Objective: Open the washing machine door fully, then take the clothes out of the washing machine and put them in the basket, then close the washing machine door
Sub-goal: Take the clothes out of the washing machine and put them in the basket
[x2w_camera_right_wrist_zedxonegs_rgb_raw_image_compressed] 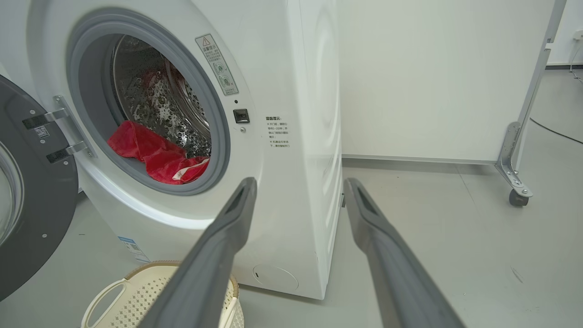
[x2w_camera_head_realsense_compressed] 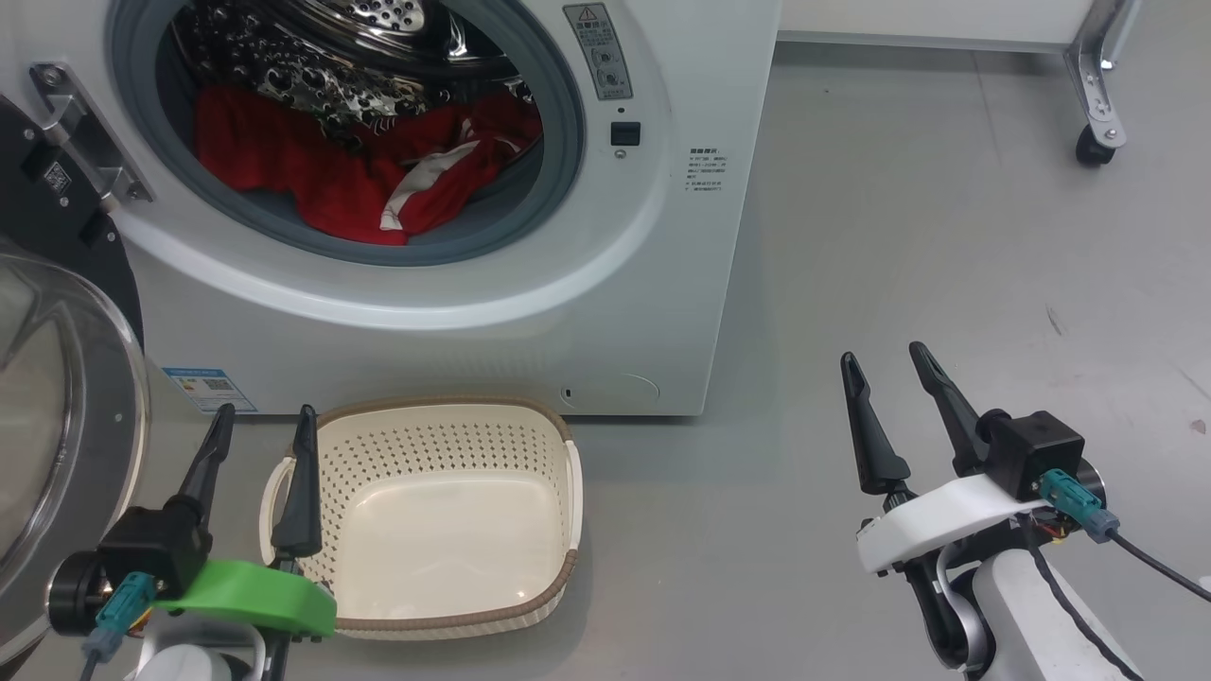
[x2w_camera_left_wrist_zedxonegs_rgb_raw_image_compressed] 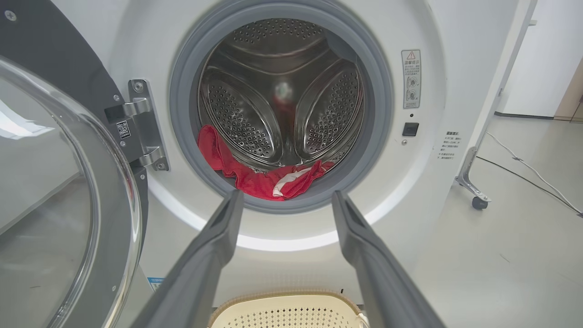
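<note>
- Already swung wide at far left, the round black-rimmed glass washing machine door stands just beside the left tool; a careless lift of that arm could knock it.
- The cream perforated plastic basket sits empty on the floor below the porthole; a nudge could slide it away.
- The soft red clothes with white trim lie low in the steel drum of the big white washing machine, spilling onto the grey gasket, where they may snag.
- The left tool's fingers are spread wide, holding and touching nothing.
- Farther right, the right tool is likewise spread and empty, well apart from the machine.
</note>
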Controlling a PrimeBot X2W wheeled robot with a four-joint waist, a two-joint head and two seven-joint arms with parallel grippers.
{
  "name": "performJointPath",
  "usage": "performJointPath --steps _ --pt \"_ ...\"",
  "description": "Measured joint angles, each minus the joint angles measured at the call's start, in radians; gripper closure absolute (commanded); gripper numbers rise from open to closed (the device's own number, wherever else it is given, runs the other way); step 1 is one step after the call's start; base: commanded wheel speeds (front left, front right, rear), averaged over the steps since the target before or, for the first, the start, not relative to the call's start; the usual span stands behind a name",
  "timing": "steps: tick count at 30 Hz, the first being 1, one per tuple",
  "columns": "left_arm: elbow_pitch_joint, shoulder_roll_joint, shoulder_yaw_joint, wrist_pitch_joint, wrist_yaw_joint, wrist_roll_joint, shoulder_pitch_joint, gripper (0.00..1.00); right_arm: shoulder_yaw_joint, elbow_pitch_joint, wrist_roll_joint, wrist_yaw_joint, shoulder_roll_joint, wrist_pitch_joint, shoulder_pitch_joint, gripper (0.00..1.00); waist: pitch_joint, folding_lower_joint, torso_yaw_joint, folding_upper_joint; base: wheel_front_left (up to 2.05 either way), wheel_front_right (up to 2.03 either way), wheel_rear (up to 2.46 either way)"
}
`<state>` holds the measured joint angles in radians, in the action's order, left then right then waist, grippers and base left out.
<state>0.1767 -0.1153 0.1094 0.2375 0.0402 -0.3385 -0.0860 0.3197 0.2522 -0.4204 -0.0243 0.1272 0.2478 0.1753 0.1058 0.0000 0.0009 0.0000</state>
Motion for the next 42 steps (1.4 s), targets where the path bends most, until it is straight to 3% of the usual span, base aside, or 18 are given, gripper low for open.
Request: performJointPath --steps 8,18,24,34,42 --pt "-0.025 -0.022 -0.005 -0.015 -0.010 0.009 -0.001 0.00 0.003 -0.018 0.001 0.000 -0.003 0.000 0.002 0.00 0.050 0.0000 -0.019 0.0000 0.00 0.00 0.00" --pt "-0.065 -0.100 -0.025 -0.057 -0.035 0.074 -0.043 0.00 0.013 -0.048 0.002 0.007 -0.021 0.005 0.025 0.00 0.154 0.0000 -0.059 0.0000 0.00 0.00 0.00" --pt "-0.082 -0.166 -0.059 -0.115 -0.072 0.123 -0.135 0.00 0.023 -0.058 0.002 0.009 -0.036 0.005 0.037 0.00 0.229 0.0000 -0.095 0.0000 0.00 0.00 0.00" --pt "-0.079 -0.300 -0.072 -0.249 -0.072 0.209 -0.333 0.00 0.049 -0.082 0.008 0.005 -0.061 0.005 0.109 0.00 0.362 0.0000 -0.168 0.0000 0.00 0.00 0.00" --pt "-0.014 -0.348 -0.067 -0.342 -0.070 0.246 -0.461 0.00 0.058 -0.083 0.008 -0.001 -0.066 0.005 0.142 0.00 0.434 0.0000 -0.229 0.0000 0.00 0.00 0.00"
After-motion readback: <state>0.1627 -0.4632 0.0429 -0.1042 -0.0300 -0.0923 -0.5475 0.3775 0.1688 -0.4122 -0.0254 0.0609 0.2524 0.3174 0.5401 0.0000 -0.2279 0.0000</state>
